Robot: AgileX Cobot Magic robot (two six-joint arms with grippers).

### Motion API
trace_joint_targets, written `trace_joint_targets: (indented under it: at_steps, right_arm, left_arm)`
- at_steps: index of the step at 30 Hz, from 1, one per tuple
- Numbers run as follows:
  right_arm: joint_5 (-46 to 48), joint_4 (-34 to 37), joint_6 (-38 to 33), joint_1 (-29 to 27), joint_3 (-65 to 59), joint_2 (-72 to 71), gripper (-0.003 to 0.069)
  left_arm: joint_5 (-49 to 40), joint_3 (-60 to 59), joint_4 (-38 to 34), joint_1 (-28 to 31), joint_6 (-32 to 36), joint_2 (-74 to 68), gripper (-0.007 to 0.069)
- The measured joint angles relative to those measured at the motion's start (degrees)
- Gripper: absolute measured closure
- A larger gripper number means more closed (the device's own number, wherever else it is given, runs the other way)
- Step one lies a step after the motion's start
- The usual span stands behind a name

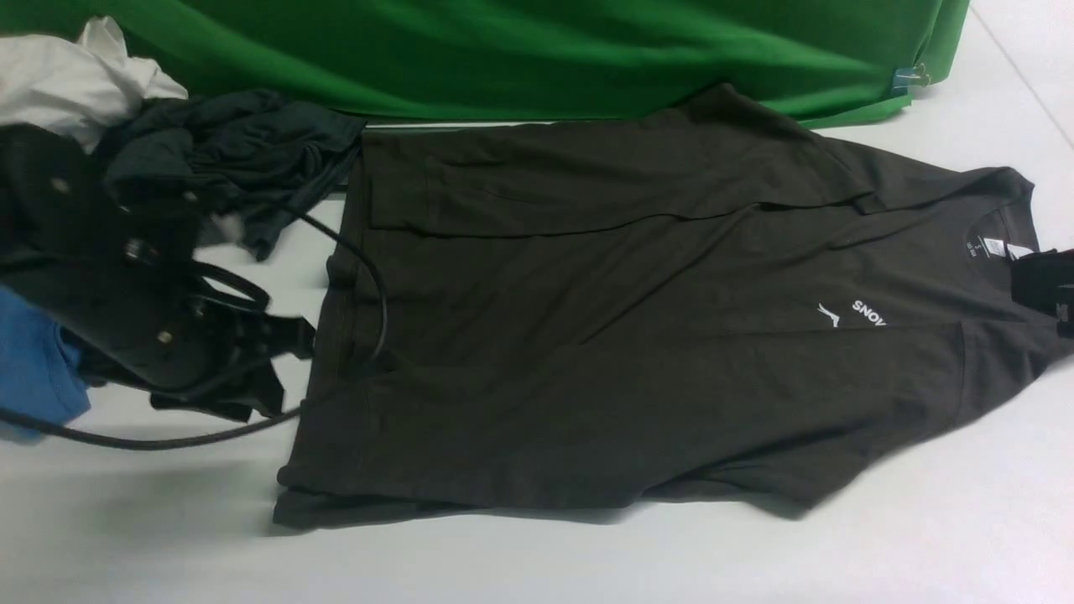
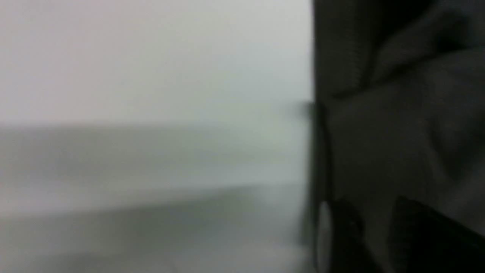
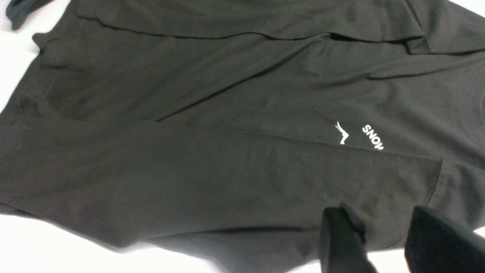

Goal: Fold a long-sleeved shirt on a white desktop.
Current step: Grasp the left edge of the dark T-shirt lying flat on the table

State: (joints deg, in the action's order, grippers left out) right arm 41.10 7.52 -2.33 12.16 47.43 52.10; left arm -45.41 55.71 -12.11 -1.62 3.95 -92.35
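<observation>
**Shirt flat at mid-frame, both sets of fingers apart and empty**

Your long-sleeved shirt (image 1: 587,352) lies spread across the middle of the front view on the white counter (image 1: 923,545). Its hem is toward frame left, and its collar and white neck label (image 1: 993,246) are near the right edge. Both sleeves are folded in over the body. Your left fingers (image 1: 285,335), blurred, sit just beside the hem at mid-left. The left wrist view shows them apart over the cloth, with no grip that you can make out. Your right fingers (image 3: 341,242) stand apart by the collar, holding nothing. A green cloth (image 1: 520,50) fills the top of the frame. A black-teal garment (image 1: 235,151) and a blue garment (image 1: 33,361) lie at the left.
</observation>
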Motion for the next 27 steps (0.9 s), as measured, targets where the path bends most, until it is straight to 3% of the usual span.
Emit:
trace_joint_targets:
  at_steps: [5, 11, 15, 27]
  right_arm:
    - [0.01, 0.0, -0.05, 0.0, 0.0, 0.0, 0.0419]
    - [0.01, 0.07, -0.05, 0.0, 0.0, 0.0, 0.0419]
    - [0.01, 0.07, -0.05, 0.0, 0.0, 0.0, 0.0419]
    - [0.06, 0.07, -0.05, 0.0, 0.0, 0.0, 0.0419]
  left_arm:
    - [6.58, 0.0, -4.83, 0.0, 6.08, -6.68, 0.0264]
    - [9.52, 0.0, -14.56, 0.0, 15.95, -10.11, 0.0266]
    - [10.13, 0.0, -17.75, 0.0, 18.95, -10.54, 0.033]
    - [9.21, 0.0, -17.22, 0.0, 19.64, -10.51, 0.0519]
